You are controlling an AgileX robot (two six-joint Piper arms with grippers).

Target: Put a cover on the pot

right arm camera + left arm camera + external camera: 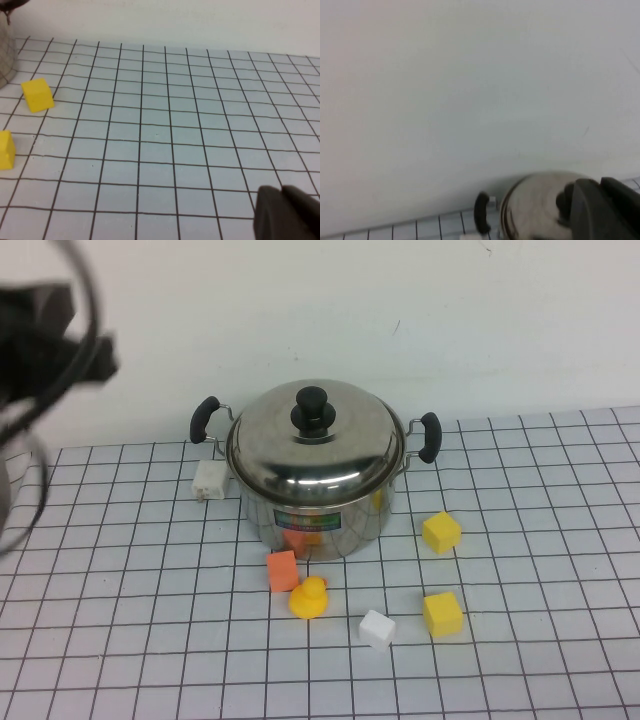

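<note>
The steel pot (pixel 318 520) stands at the middle of the gridded table, with black side handles and a colourful label on its front. The domed steel lid (pixel 314 445) with a black knob (pixel 310 410) sits on the pot, closed all round. My left gripper (pixel 601 186) is shut and empty, raised high at the far left, well away from the pot; the lidded pot (pixel 532 210) shows past its fingers. My right gripper (pixel 281 192) is shut and empty, low over bare table to the right of the pot, and is out of the high view.
Around the pot lie an orange cube (pixel 283 570), a yellow duck (pixel 310 598), a white cube (pixel 377 628), two yellow cubes (pixel 441 532) (pixel 442 613) and a white block (pixel 209 481) by the pot's left handle. A white wall stands behind.
</note>
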